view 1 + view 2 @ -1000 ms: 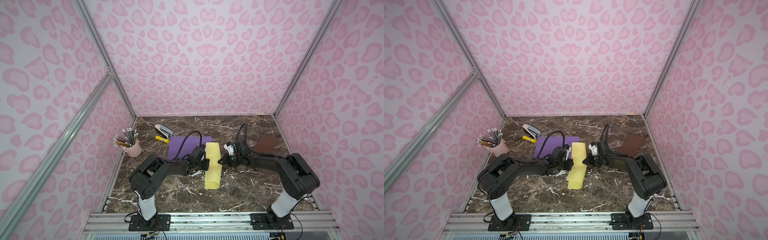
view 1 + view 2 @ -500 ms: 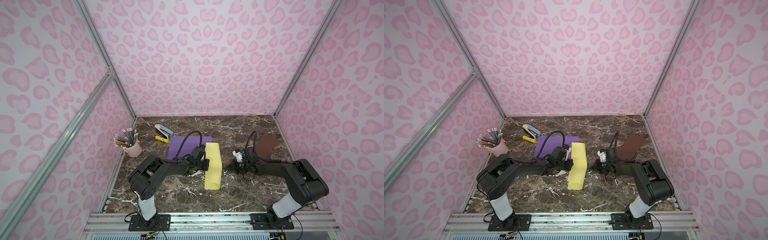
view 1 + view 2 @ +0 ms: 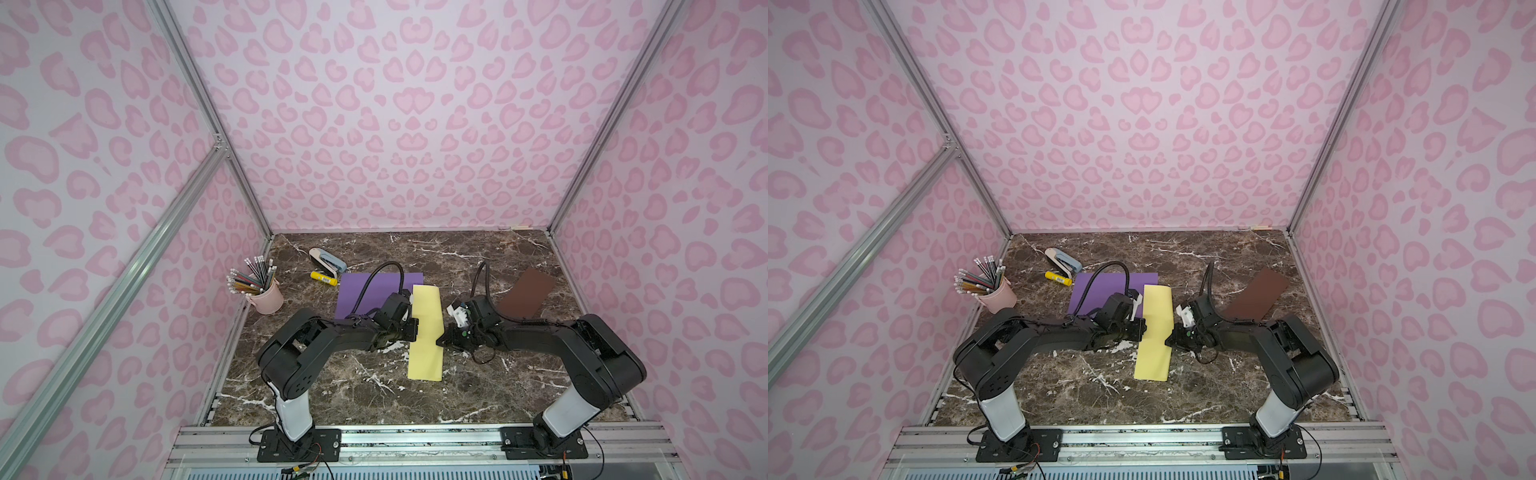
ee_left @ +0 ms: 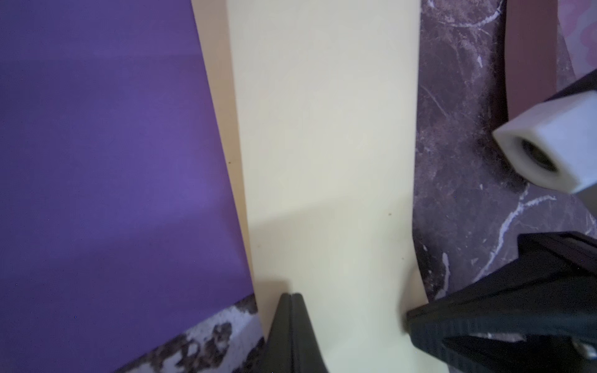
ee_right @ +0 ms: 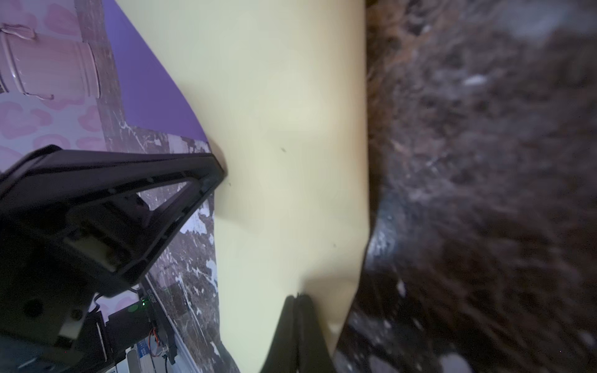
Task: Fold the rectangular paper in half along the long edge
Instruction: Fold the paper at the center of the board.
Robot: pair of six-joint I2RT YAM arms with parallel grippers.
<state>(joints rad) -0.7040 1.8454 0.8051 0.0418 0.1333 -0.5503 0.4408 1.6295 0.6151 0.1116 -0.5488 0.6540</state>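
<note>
The yellow paper point(image 3: 426, 357) point(image 3: 1152, 357) lies on the marble table as a long narrow strip, its far end overlapping a purple sheet. My left gripper point(image 3: 414, 329) point(image 3: 1144, 326) is shut, its tip resting on the strip's left edge point(image 4: 291, 295). My right gripper point(image 3: 438, 340) point(image 3: 1168, 338) is shut too, its tip on the strip's right edge point(image 5: 296, 296), where the paper point(image 5: 284, 129) bulges up slightly. The two tips face each other across the paper point(image 4: 323, 161). Neither pair of jaws has paper between them.
A purple sheet point(image 3: 365, 295) lies left of the strip and a brown sheet point(image 3: 525, 297) at the back right. At the back left are a pink cup of pencils point(image 3: 268, 296), a stapler point(image 3: 326, 259) and a yellow marker point(image 3: 323, 279). Pink walls enclose the table.
The right gripper drew away to the right of the paper, then came back to its right edge, a little nearer the front than before. The left arm stayed put, and the paper's curled near end went flat.
</note>
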